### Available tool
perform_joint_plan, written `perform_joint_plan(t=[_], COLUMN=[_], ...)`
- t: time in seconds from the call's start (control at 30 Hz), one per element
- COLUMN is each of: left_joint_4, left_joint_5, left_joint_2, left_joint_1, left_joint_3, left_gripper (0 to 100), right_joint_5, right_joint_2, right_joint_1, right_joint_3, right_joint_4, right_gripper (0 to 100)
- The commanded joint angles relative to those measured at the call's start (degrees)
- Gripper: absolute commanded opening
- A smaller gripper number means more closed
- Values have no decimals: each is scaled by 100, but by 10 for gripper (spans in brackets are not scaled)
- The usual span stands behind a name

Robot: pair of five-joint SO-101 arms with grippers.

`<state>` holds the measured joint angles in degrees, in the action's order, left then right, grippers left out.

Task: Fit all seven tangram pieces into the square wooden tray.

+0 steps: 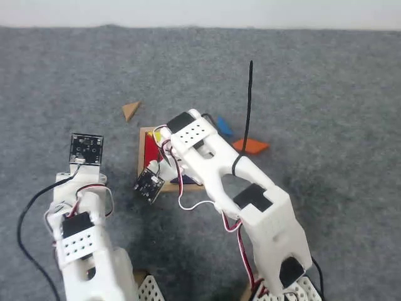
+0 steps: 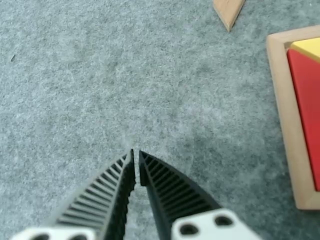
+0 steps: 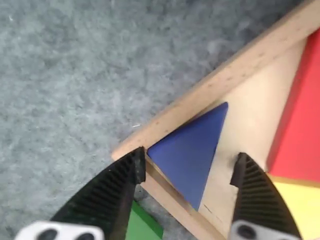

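The square wooden tray [image 1: 141,164] lies mid-table under my right arm [image 1: 207,150]. Flat in the tray's corner is a dark blue triangle [image 3: 190,150], and my right gripper [image 3: 190,162] stands open straddling it, one finger over the tray rim [image 3: 200,87]. A red piece [image 3: 297,120] and a yellow piece [image 3: 295,205] also sit in the tray. A green piece [image 3: 140,225] lies just outside the rim. My left gripper [image 2: 136,152] is shut on nothing over bare carpet, short of the tray corner [image 2: 280,100]. A tan triangle [image 1: 130,110] lies beyond the tray.
A blue piece [image 1: 223,126] and an orange piece [image 1: 250,145] lie on the grey carpet at the tray's far right side. A black cable [image 1: 249,106] rises from my right arm. Open carpet stretches to the left and far side.
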<state>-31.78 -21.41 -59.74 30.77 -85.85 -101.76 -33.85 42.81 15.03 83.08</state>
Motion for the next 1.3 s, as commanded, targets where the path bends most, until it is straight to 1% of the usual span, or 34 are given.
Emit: perform_joint_plan(t=[0.0,0.1,0.27,0.33,0.37,0.43,0.47,0.5,0.6,0.63,0.7,0.73,0.8,0.87,0.97,1.03,1.13,1.27], left_joint_4=[123,123,123,123,123,123,123,123,123,123,123,123,123,123,123,123,123,123], left_joint_5=[-53,-53,-53,-53,-53,-53,-53,-53,-53,-53,-53,-53,-53,-53,-53,-53,-53,-53], left_joint_2=[-97,-97,-97,-97,-97,-97,-97,-97,-97,-97,-97,-97,-97,-97,-97,-97,-97,-97], left_joint_1=[-44,-44,-44,-35,-26,-18,-18,-18,-26,-26,-35,-35,-35,-35,-35,-35,-35,-35], left_joint_3=[48,48,48,48,48,48,48,48,48,48,48,48,48,48,48,48,48,48], left_gripper=[12,12,12,12,12,12,12,12,12,12,12,12,12,12,12,12,12,12], right_joint_5=[62,62,70,123,325,1002,1284,1538,2286,2532,2971,3209,3877,4835,6338,7007,7560,7736], right_joint_2=[48,48,48,40,48,127,180,251,470,532,629,655,681,637,558,382,-31,-611], right_joint_1=[-101,-92,-92,-101,-127,-242,-286,-330,-532,-585,-699,-734,-716,-576,-365,-277,-145,-136], right_joint_3=[440,747,1873,2215,2268,2295,2286,2286,2268,2268,2268,2268,2268,2286,2251,2259,2259,2295], right_joint_4=[84,470,1648,1921,1965,1956,1956,1956,1938,1938,1938,1938,1938,1842,1182,629,-75,-585], right_gripper=[288,286,285,285,284,281,264,226,26,0,64,75,60,11,12,6,6,6])
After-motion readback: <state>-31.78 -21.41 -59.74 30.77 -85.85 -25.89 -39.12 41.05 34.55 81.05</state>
